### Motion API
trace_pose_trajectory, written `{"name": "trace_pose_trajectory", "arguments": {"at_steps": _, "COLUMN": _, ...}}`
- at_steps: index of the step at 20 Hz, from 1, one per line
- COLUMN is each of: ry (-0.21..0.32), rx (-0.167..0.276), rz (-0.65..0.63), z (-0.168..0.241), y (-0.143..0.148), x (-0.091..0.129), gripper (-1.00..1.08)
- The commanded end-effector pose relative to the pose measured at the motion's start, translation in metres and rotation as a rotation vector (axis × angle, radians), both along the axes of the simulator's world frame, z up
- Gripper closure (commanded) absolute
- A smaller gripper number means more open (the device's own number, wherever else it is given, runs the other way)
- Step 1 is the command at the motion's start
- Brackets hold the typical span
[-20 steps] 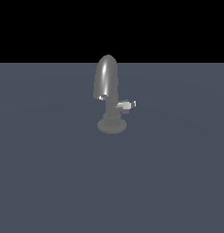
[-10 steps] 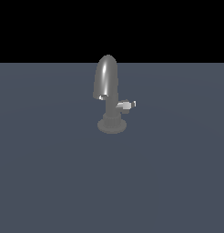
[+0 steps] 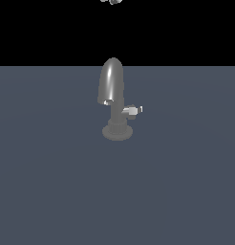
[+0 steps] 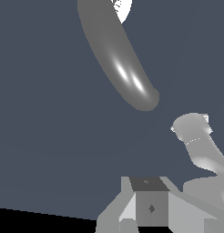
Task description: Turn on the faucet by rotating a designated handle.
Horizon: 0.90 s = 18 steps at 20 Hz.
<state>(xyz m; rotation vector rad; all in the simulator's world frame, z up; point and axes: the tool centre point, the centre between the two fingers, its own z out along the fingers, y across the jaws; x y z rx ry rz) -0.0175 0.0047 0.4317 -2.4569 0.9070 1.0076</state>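
We see the faucet (image 3: 113, 100) standing upright on the flat blue-grey floor (image 3: 52, 191), a little above the middle of the exterior view. Its arched spout rises from a thin stem and a round ribbed base that sits directly on the floor. The handle (image 3: 132, 110) juts sideways from the stem toward the exterior view's right, just below the spout's mouth, with a bright tip at its outer end. Its tip stands apart from everything else; we see open floor on every side of the base, and the floor runs out to a straight far edge behind the spout, where the background turns black.

At the very top edge of the exterior view we catch only a small pale sliver of the gripper (image 3: 112, 1), high above the spout and well apart from it. In the wrist view the gripper (image 4: 148, 207) shows as grey blocks at the frame's edge, well apart from the glossy spout of the faucet (image 4: 120, 59). We cannot tell from either view how wide the fingers stand, and nothing appears between them.
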Motion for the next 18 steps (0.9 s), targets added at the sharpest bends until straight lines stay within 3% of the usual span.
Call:
{"name": "trace_pose_trajectory", "arguments": {"at_steps": 1, "ry": 0.046, "rx": 0.021, "rz": -0.042, "z": -0.009, "y": -0.004, "x": 0.011, "gripper": 1.08}}
{"name": "trace_pose_trajectory", "arguments": {"at_steps": 18, "ry": 0.374, "rx": 0.170, "rz": -0.346, "z": -0.089, "y": -0.040, "x": 0.073, "gripper": 1.08}}
